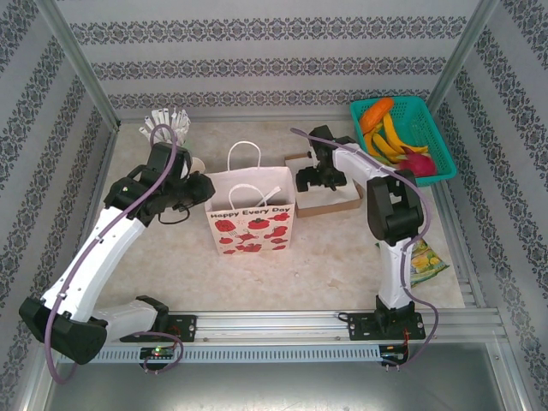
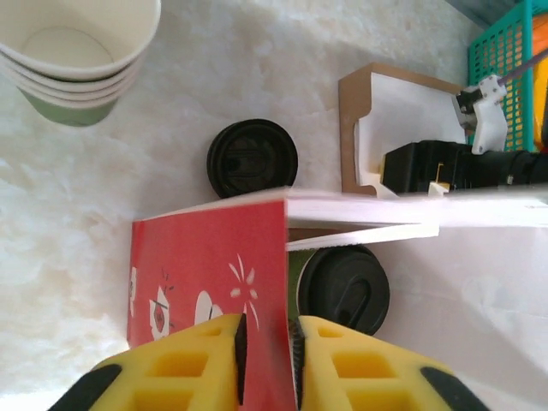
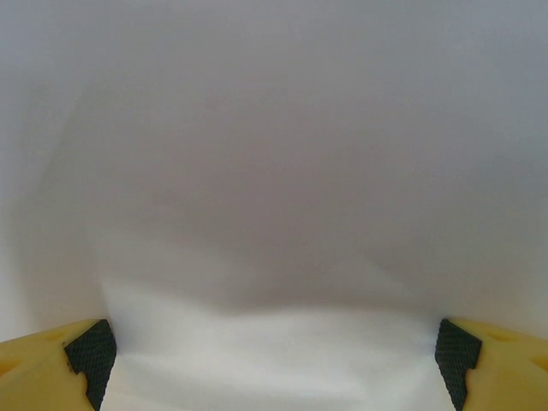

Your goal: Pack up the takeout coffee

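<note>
Claws differ: left claw narrowly parted astride a wall of the paper bag, right claw wide open, gripping nothing; takeout coffee sits just beside that wall.

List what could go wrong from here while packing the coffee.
1. The left gripper has its jaws slightly apart around the wall of the paper bag, so the bag may slump or tip.
2. A lidded coffee stands right by that wall; a shifting bag could knock it over.
</note>
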### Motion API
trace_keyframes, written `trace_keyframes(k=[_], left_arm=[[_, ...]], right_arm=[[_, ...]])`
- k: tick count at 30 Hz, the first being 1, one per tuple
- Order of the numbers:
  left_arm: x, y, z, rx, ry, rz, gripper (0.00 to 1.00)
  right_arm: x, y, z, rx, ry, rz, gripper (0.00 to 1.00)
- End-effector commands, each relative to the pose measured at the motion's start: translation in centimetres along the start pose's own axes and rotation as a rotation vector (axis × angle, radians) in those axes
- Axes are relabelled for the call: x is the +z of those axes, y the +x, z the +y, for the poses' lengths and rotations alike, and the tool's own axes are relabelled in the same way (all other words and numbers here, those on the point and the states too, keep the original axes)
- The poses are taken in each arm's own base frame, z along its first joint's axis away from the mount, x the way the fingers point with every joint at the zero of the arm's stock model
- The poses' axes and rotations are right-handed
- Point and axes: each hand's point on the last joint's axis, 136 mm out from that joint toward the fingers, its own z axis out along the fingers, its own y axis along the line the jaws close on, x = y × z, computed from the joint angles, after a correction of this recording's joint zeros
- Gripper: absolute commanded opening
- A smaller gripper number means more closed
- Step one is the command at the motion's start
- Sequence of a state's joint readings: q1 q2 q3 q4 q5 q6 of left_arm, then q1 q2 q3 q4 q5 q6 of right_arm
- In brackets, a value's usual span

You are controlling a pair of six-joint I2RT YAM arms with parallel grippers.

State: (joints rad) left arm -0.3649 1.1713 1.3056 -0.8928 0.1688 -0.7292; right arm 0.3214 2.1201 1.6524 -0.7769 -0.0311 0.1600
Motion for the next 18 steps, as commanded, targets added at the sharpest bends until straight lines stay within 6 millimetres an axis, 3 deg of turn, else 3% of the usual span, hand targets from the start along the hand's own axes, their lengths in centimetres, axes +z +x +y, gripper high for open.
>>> trace_keyframes(k=[1,5,7,13,18], left_arm=[[-2.0,-0.8,0.0,0.092,-0.001,-0.041,0.4],[-2.8,-1.3,-1.2,0.145,0.053,-0.067,0.62],[-3.0,-1.4,-1.0,0.155,0.043,-0.076,0.67],[-3.8,-2.2,-0.6,0.171,0.014,-0.128,0.87],[-4.3,-2.7,-0.1,0.169,-0.005,-0.179,1.0]], right_arm=[[1.1,0.2,0.7,-0.035,0.011,0.042,0.97],[1.9,0.2,1.0,-0.024,-0.001,0.056,0.93],[2.3,0.4,1.0,-0.023,0.002,0.066,0.87],[2.5,0.4,0.5,0.004,0.005,0.046,0.57],[1.0,-0.4,0.0,0.036,-0.004,-0.01,0.36]])
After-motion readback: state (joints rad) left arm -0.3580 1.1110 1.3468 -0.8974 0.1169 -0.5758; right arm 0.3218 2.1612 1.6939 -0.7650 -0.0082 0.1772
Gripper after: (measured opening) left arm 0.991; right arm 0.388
